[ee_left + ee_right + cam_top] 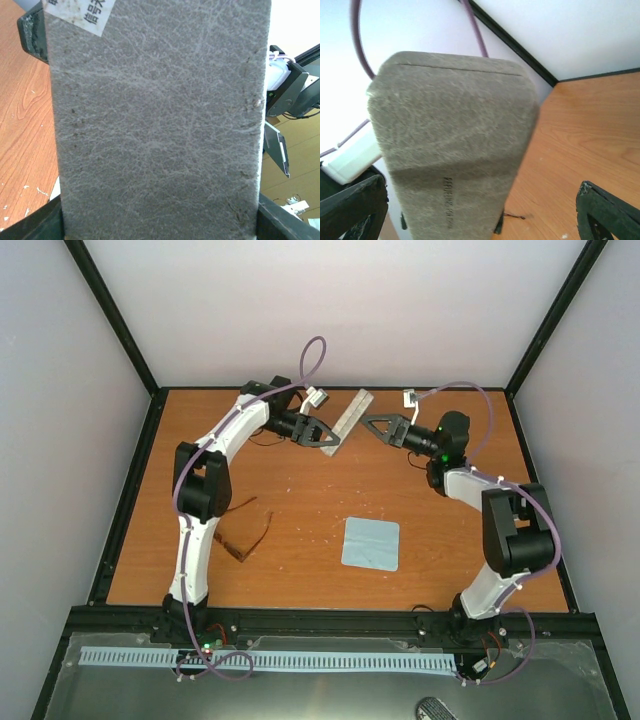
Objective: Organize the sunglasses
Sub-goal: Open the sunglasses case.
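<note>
The sunglasses [245,528], with a thin reddish-brown frame, lie on the table at the left, near my left arm's base and away from both grippers. My left gripper [320,435] is shut on the lower end of the closed grey case [348,418] and holds it tilted above the back of the table. The case fills the left wrist view [160,120], with my left gripper [160,227] round its near end. My right gripper [374,424] is open just right of the case. In the right wrist view the case [455,145] stands between the wide-apart fingers of my right gripper [480,220].
A light blue square cloth [370,543] lies flat on the table right of centre. The wooden table [300,490] is bounded by a black frame and white walls. The right gripper's finger [280,150] shows beside the case in the left wrist view.
</note>
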Robot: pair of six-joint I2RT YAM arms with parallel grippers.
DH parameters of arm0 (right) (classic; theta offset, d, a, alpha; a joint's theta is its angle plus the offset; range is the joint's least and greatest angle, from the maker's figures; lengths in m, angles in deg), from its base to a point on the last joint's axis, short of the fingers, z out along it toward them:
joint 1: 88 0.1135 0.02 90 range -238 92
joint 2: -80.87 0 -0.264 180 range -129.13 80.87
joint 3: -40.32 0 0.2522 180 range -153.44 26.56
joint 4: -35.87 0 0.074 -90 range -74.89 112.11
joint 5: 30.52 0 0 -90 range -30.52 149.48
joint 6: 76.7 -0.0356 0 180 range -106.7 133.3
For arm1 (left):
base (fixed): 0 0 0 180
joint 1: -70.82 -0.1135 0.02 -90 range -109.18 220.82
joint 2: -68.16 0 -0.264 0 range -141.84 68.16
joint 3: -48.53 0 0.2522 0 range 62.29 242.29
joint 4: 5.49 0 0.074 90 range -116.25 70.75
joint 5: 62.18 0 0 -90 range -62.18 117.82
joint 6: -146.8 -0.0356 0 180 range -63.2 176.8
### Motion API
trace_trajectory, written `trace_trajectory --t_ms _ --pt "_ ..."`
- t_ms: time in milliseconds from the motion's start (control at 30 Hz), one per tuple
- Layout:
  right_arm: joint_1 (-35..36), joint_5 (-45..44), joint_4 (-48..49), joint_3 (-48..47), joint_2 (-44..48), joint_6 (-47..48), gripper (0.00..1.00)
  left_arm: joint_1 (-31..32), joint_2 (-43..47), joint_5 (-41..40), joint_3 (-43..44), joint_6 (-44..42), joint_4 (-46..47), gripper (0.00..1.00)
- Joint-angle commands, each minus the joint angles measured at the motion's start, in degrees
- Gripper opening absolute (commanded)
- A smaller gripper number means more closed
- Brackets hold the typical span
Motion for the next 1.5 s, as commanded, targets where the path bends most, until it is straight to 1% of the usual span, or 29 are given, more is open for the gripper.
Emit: trace_trajectory --t_ms 0,67,100,300,367,433,467,500,600,667,700,733,767,800,900,1000,1100,1167,1367,1467 --pt "0.87 2.40 22.47 -1.12 -3.77 -14.65 1.00 0.29 1.55 15.77 0.79 -0.56 0.62 0.28" --pt "1.15 2.45 25.87 -1.59 -5.62 -17.29 1.00 0.43 1.41 15.58 0.93 -0.06 1.03 0.28" --pt "1.51 2.55 26.11 -1.87 -6.18 -17.49 1.00 0.47 1.38 15.53 0.97 0.31 1.32 0.28" --pt "2.93 2.99 24.31 -3.84 -7.36 -16.35 1.00 0.74 1.28 14.96 1.23 2.02 2.87 0.28" --pt "2.99 3.05 24.15 -4.25 -7.65 -16.41 0.99 0.83 1.19 14.72 1.24 2.51 3.22 0.28" --pt "3.00 3.41 24.00 -4.83 -8.00 -16.47 0.94 0.99 1.19 14.40 1.37 2.66 3.43 0.28" --pt "2.98 3.57 24.02 -5.11 -8.17 -16.63 0.89 1.05 1.11 14.24 1.41 2.74 3.50 0.28" --pt "2.99 3.71 24.09 -5.24 -8.32 -16.69 0.81 1.13 1.10 14.21 1.41 3.02 3.71 0.28" --pt "2.96 3.94 24.18 -5.38 -8.56 -16.96 0.52 1.26 1.18 13.84 1.50 3.48 4.29 0.29" --pt "2.98 4.10 24.22 -5.22 -8.48 -17.01 0.38 1.35 1.18 13.41 1.48 3.56 4.34 0.30" --pt "3.01 4.06 24.25 -5.03 -8.33 -16.97 0.34 1.35 1.14 12.95 1.50 3.74 4.42 0.34" --pt "3.01 4.18 24.14 -4.99 -8.23 -16.84 0.32 1.43 1.18 12.26 1.50 4.23 4.86 0.48" --pt "3.02 4.35 23.88 -4.86 -8.10 -16.69 0.28 1.44 1.19 11.31 1.55 4.46 5.15 0.90" --pt "2.95 4.40 23.38 -4.87 -7.85 -16.37 0.26 1.38 1.11 9.71 1.86 4.74 5.24 0.98" --pt "2.94 4.62 20.22 -4.78 -6.66 -14.00 0.20 0.83 0.87 3.18 3.83 4.99 5.30 1.00" --pt "2.96 5.15 15.69 -5.00 -5.22 -11.42 0.19 -0.49 0.22 -2.87 4.98 6.72 6.72 1.00" --pt "2.94 5.50 11.89 -5.11 -3.86 -9.00 0.18 -0.93 -0.38 -8.58 6.00 6.43 7.29 0.99" --pt "2.92 5.71 9.93 -5.13 -3.09 -7.64 0.15 -1.01 -0.10 -12.54 5.70 6.92 8.97 0.99" --pt "3.00 6.49 9.15 -4.90 -2.08 -7.90 0.11 -1.02 -0.30 -22.76 3.91 6.43 12.15 1.00" --pt "2.97 7.16 8.79 -4.74 -1.73 -7.91 0.03 -1.43 -1.01 -25.35 3.96 6.04 12.65 0.99"
